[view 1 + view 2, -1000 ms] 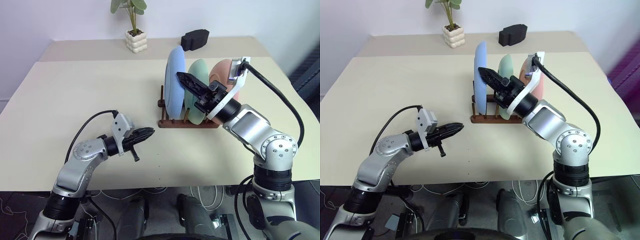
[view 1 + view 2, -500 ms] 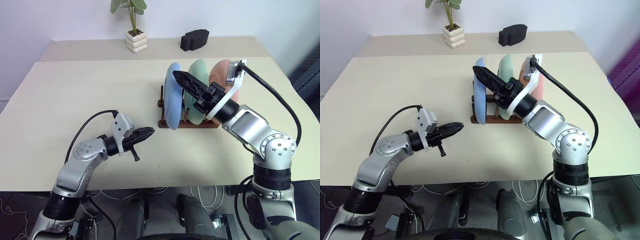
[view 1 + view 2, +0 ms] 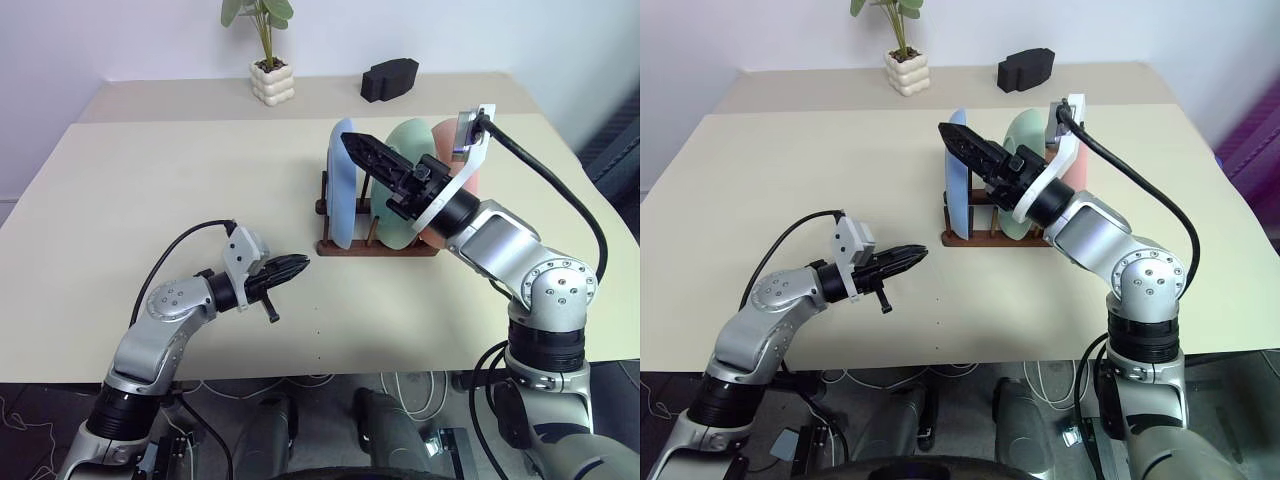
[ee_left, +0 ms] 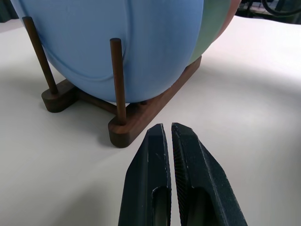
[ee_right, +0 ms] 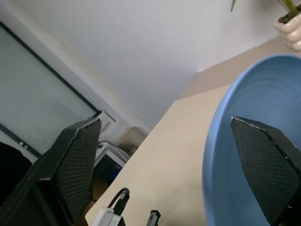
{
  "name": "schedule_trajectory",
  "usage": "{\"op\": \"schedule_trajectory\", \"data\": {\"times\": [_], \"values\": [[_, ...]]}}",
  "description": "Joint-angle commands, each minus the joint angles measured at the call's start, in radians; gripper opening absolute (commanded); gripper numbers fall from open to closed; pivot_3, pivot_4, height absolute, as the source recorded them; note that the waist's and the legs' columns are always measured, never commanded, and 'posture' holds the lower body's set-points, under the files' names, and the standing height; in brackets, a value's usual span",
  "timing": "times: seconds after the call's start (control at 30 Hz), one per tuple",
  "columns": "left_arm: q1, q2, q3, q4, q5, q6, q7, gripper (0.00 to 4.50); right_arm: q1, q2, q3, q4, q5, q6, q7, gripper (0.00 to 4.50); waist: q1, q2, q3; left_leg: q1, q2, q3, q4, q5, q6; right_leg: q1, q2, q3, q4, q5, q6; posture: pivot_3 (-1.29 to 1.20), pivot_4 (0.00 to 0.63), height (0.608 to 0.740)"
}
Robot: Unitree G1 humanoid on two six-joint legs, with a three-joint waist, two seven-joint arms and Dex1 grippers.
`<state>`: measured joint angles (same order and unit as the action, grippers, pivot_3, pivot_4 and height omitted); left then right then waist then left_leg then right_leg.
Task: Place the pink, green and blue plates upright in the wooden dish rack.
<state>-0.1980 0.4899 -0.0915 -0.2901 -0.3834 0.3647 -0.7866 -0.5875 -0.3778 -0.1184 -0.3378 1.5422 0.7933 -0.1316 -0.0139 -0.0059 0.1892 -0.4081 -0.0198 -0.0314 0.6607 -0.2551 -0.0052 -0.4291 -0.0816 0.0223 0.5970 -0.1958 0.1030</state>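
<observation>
- Blue plate point(image 4: 141, 42): matt, smooth.
- Green plate point(image 3: 405, 150): same matt finish.
- Rack point(image 4: 141, 113): dark brown wood, smooth, slight sheen.
- Table point(image 3: 150, 190): beige, matt, smooth.
- Left gripper point(image 4: 170, 136): black plastic, ribbed inner faces.
- Right gripper's pads point(image 5: 263, 165): black, cross-hatched.

Three plates stand in one wooden dish rack point(image 3: 375, 246): one blue plate point(image 3: 338, 190), one green plate point(image 3: 408, 145), one pink plate point(image 3: 445, 133). One potted plant point(image 3: 268, 60) and one black block point(image 3: 389, 78) sit on the worktop point(image 3: 150, 190). Two robot hands: left hand point(image 3: 296, 266), right hand point(image 3: 365, 155).
</observation>
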Motion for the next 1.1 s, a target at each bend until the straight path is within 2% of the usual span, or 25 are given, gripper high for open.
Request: {"op": "schedule_trajectory", "data": {"times": [0.03, 0.13, 0.27, 0.43, 0.53, 0.6, 0.67, 0.73, 0.8, 0.93, 1.1], "values": [[-0.005, -0.001, 0.01, -0.037, -0.008, -0.016, -0.003, 0.2, -0.044, -0.019, -0.009, -0.04, -0.013, 0.001, 0.024, 4.45, 0.0, 0.0, 0.0, 0.0, 0.0, 0.0, 0.0, 0.0, 0.0, 0.0, 0.0, 0.0, 0.0, 0.0, 0.0, 0.0, 0.15, 0.738], [-0.006, -0.002, 0.01, -0.035, -0.008, -0.017, -0.003, 0.2, -0.063, -0.031, -0.014, -0.049, -0.024, 0.003, 0.038, 4.45, 0.0, 0.0, 0.0, 0.0, 0.0, 0.0, 0.0, 0.0, 0.0, 0.0, 0.0, 0.0, 0.0, 0.0, 0.0, 0.0, 0.15, 0.738], [-0.004, -0.001, 0.013, -0.04, -0.011, -0.016, -0.004, 0.2, -0.115, -0.129, -0.035, -0.077, -0.096, 0.014, 0.127, 4.45, 0.001, 0.0, 0.0, 0.0, 0.0, 0.0, 0.0, 0.0, 0.0, 0.0, 0.0, 0.0, 0.0, 0.0, 0.0, 0.0, 0.15, 0.738], [-0.002, 0.0, 0.024, -0.043, -0.015, -0.015, 0.001, 0.2, -0.131, -0.371, -0.139, -0.09, -0.297, -0.058, 0.399, 4.45, 0.006, -0.001, 0.001, -0.002, 0.0, 0.001, 0.0, 0.0, 0.0, 0.0, 0.0, -0.001, -0.002, 0.0, 0.0, 0.0, 0.15, 0.738], [0.004, 0.008, 0.041, -0.037, -0.013, -0.018, 0.005, 0.2, -0.027, -0.501, -0.266, 0.002, -0.426, -0.133, 0.568, 4.45, 0.007, -0.003, 0.001, -0.002, -0.001, 0.001, 0.0, -0.001, 0.001, 0.0, -0.001, -0.001, -0.004, 0.0, 0.0, 0.0, 0.15, 0.738], [0.009, 0.013, 0.051, -0.031, -0.009, -0.022, 0.005, 0.2, 0.056, -0.549, -0.355, 0.076, -0.479, -0.175, 0.666, 4.45, 0.007, -0.004, 0.001, -0.002, -0.001, 0.001, 0.0, -0.001, 0.001, 0.001, -0.001, -0.002, -0.004, -0.001, 0.0, 0.0, 0.15, 0.738], [0.011, 0.014, 0.063, -0.023, -0.005, -0.026, 0.012, 0.2, 0.149, -0.564, -0.422, 0.136, -0.519, -0.214, 0.763, 4.45, 0.006, -0.005, 0.001, -0.002, -0.001, 0.002, 0.0, -0.001, 0.001, 0.001, -0.001, -0.001, -0.004, 0.0, 0.0, 0.0, 0.15, 0.738], [0.019, 0.018, 0.096, -0.006, -0.006, -0.031, 0.025, 0.2, 0.31, -0.555, -0.488, 0.222, -0.584, -0.264, 0.883, 4.45, 0.006, -0.005, 0.001, -0.001, 0.0, 0.003, 0.0, -0.001, 0.001, 0.001, -0.001, -0.001, -0.004, 0.0, 0.0, 0.0, 0.15, 0.738], [0.029, 0.019, 0.118, 0.003, -0.005, -0.034, 0.039, 0.2, 0.419, -0.537, -0.503, 0.276, -0.642, -0.309, 0.953, 4.45, 0.006, -0.004, 0.001, -0.001, 0.0, 0.002, -0.001, -0.002, 0.002, 0.001, 0.0, -0.001, -0.003, 0.0, 0.0, 0.0, 0.15, 0.738], [0.063, 0.008, 0.142, -0.007, -0.002, -0.034, 0.072, 0.2, 0.51, -0.488, -0.456, 0.35, -0.754, -0.411, 1.015, 4.45, -0.005, -0.001, 0.0, 0.001, 0.0, 0.004, -0.001, -0.002, 0.003, 0.0, 0.0, 0.001, -0.001, 0.0, 0.0, 0.0, 0.15, 0.738], [0.108, -0.008, 0.15, -0.015, 0.01, -0.05, 0.111, 0.2, 0.505, -0.449, -0.386, 0.442, -0.851, -0.465, 1.057, 4.45, 0.001, -0.002, 0.0, 0.001, 0.0, 0.004, 0.0, -0.002, 0.003, 0.001, 0.001, 0.001, -0.001, -0.001, 0.002, 0.0, 0.15, 0.738]]}}
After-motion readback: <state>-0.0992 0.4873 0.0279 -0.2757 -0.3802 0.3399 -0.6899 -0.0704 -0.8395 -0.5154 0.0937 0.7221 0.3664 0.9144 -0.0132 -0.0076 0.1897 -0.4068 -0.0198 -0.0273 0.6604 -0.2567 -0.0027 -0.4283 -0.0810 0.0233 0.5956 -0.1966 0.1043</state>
